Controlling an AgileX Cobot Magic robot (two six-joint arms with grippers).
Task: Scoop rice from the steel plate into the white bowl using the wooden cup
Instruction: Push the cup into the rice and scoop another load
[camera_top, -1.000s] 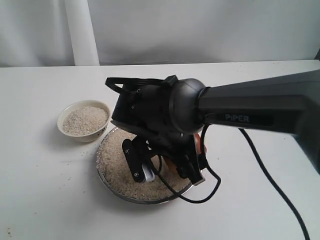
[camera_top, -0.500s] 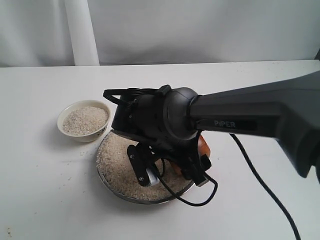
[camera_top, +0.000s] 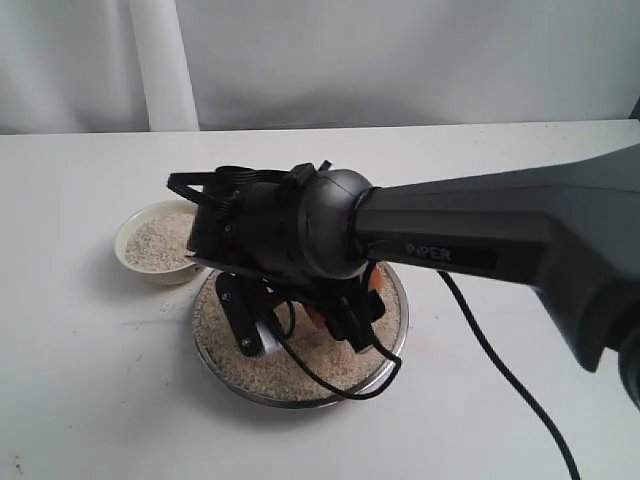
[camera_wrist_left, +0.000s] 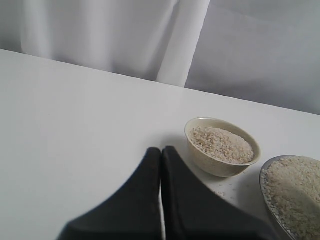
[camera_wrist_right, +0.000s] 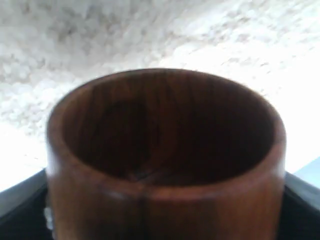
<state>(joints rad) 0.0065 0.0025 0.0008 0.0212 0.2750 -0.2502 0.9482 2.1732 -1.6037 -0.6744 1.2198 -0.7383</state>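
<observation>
Right wrist view, wooden cup (camera_wrist_right: 165, 210), mouth aimed at camera

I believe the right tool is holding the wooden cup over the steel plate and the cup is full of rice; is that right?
Not quite: the wooden cup is empty, its dark inside bare in the right wrist view. The right tool does hold it over the steel plate.

Access: steel plate (camera_top: 300, 397) mostly roofed by R arm (camera_top: 330, 225), black cable (camera_top: 500, 363) trailing over table (camera_top: 90, 380) on plate's right, white bowl (camera_top: 135, 262) just beside plate's far-left rim, part-overlapped by arm in ext. view; table open front-left & behind.
</observation>
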